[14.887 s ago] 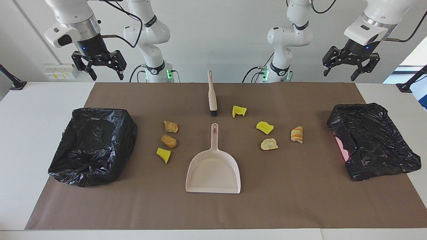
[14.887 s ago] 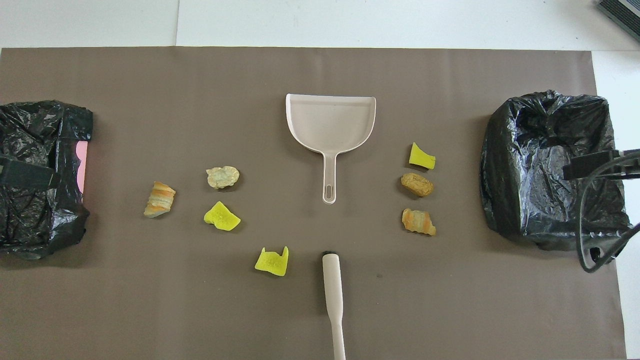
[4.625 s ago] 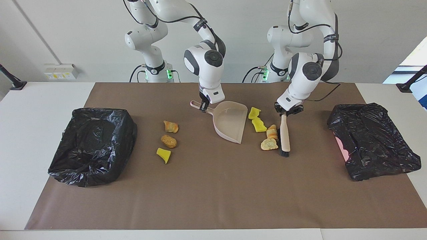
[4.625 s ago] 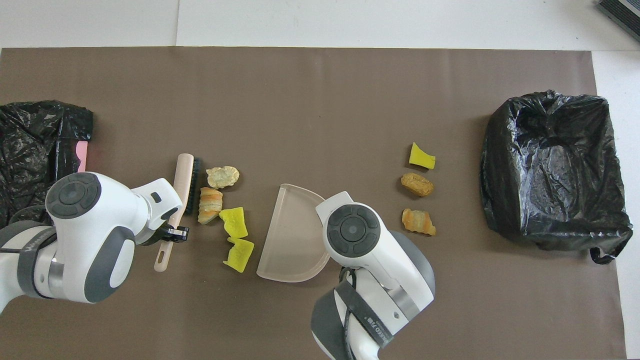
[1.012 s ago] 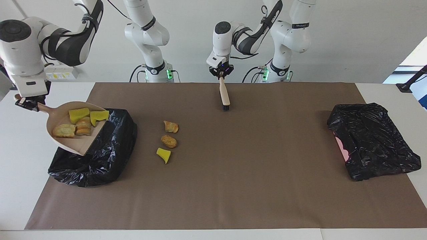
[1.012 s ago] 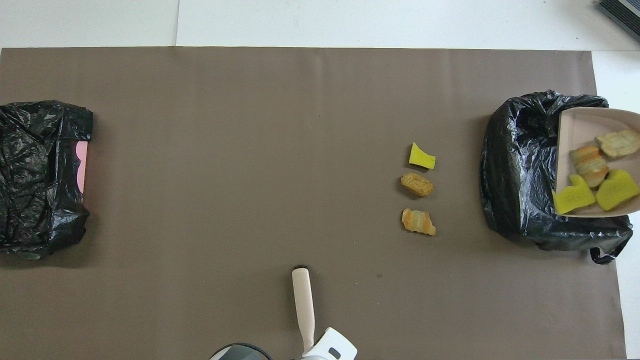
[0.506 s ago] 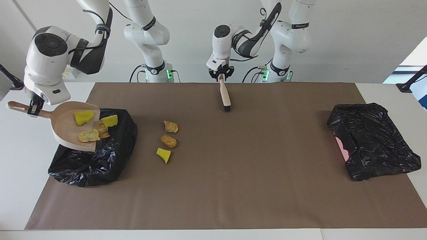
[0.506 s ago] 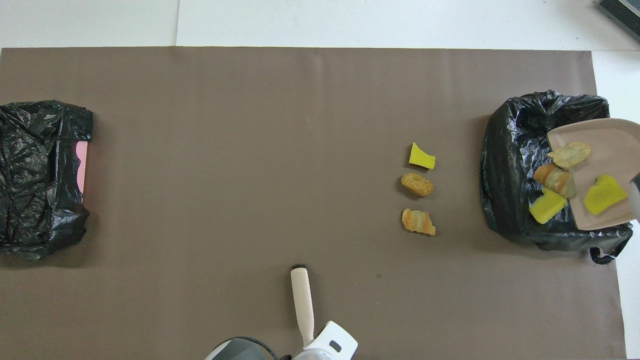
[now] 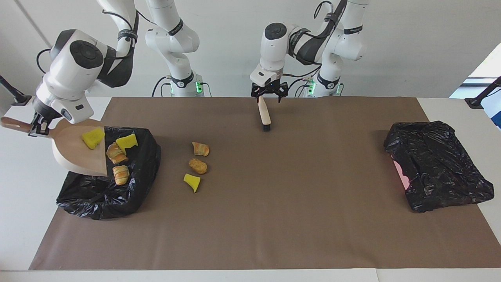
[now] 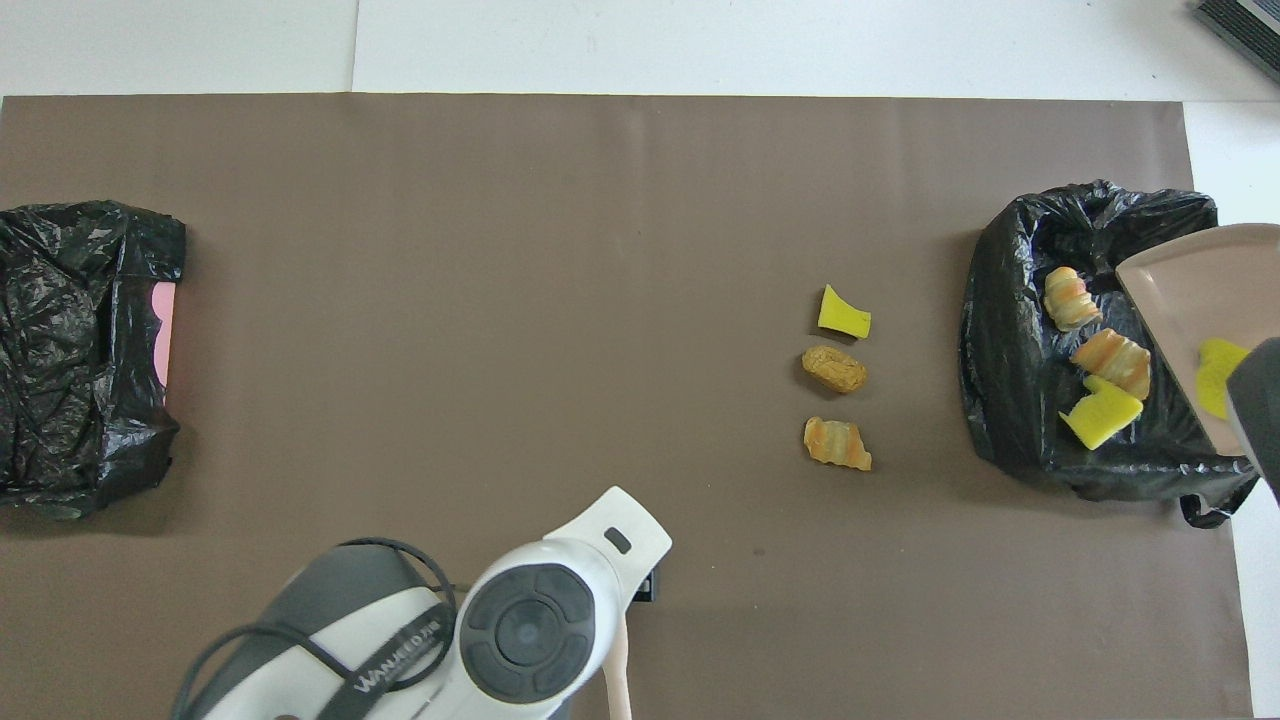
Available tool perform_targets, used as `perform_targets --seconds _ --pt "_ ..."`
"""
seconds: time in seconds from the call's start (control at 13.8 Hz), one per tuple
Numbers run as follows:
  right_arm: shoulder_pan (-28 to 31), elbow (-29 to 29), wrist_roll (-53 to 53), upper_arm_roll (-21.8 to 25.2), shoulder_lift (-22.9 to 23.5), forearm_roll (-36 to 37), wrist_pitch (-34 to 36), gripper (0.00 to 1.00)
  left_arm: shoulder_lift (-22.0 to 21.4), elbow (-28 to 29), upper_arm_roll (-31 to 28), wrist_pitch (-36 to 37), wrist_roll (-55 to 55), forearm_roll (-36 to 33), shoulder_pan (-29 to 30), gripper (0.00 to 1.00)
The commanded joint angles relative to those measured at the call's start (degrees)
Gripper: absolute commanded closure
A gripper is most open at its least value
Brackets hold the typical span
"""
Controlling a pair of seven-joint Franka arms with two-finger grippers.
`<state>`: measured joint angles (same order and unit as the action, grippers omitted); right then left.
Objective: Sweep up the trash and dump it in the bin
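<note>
Facing view, nearest the robots: the left end effector (image 9: 267, 96) hangs with its fingers spread wide, gripping nothing, just over the handle tip of the brush (image 9: 264, 115). The brush lies flat on the brown mat (image 9: 274, 219) near the mat's robot-side edge, bristles pointing away from the robots.

At the right arm's end, the right end effector (image 9: 37, 127) is clamped on the handle of the dustpan (image 9: 72, 150). The pan is held tilted, its open lip dipping over the rim of the bin (image 9: 129, 196), which is lined with a black bag and sits at the mat's edge.

One yellow piece of trash (image 9: 93, 138) lies on the pan. A second yellow wedge (image 9: 127, 141) and two pastry lumps (image 9: 116, 153) are past the lip, in the bin's mouth.

Three more bits (image 9: 198, 166) lie in a short row on the mat beside the bin. From them a broad stretch of mat runs to a second black bag (image 9: 438, 164) at the left arm's end, and on to the mat's farthest edge and the white tabletop (image 9: 23, 203).
</note>
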<state>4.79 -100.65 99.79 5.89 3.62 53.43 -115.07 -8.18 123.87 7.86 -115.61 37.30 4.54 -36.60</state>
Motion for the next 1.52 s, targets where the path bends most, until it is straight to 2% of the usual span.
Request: perform_targets --seconds 0.0,0.14,0.29,0.58,0.72,0.79,0.94,1.16,1.3,1.45 --pt "0.13 -1.31 2.17 -0.18 -3.7 4.56 0.73 1.0 0.71 -8.87 0.58 5.55 -11.51 -1.89 8.54 0.0" --pt "-2.76 -1.22 0.85 -0.27 -3.71 8.87 1.43 1.0 1.32 -15.2 0.58 9.59 -17.5 -3.57 14.95 0.0" --pt "-3.21 -1.74 -0.29 -0.27 -3.89 9.41 1.7 1.0 1.68 -21.27 0.49 13.11 -23.99 -3.75 21.01 0.0" --pt "-4.44 -4.03 -3.46 -0.62 -4.5 11.17 1.52 1.0 1.76 -31.91 0.4 24.7 -34.02 -3.75 28.94 0.0" --pt "-4.7 -3.68 -5.38 -0.62 -4.5 10.99 3.27 1.0 3.77 -37.17 0.14 29.98 -36.68 -3.66 31.05 0.0" --pt "-4.88 -2.9 -7.92 -0.7 -4.59 10.3 5.63 1.0 6.14 -41.29 0.05 32.53 -36.86 -3.49 32.28 0.0" --pt "-5.58 -1.23 -12.31 -3.15 -5.64 7.41 9.24 1.0 10.01 -47.46 0.05 37.19 -37.03 -3.58 32.99 0.0" --pt "-5.76 3.34 -20.39 -6.49 -5.21 -0.94 16.0 1.0 9.07 -47.67 0.05 38.44 -42.72 -3.31 35.45 0.0" --pt "-5.76 3.35 -28.73 -9.39 -5.29 -6.2 18.21 1.0 7.04 -44.86 -0.64 37.48 -45.29 -3.66 35.81 0.0" --pt "-5.85 3.35 -36.9 -9.76 -5.29 -14.28 18.75 1.0 6.95 -44.77 -0.82 38.26 -45.21 -3.66 35.81 0.0"
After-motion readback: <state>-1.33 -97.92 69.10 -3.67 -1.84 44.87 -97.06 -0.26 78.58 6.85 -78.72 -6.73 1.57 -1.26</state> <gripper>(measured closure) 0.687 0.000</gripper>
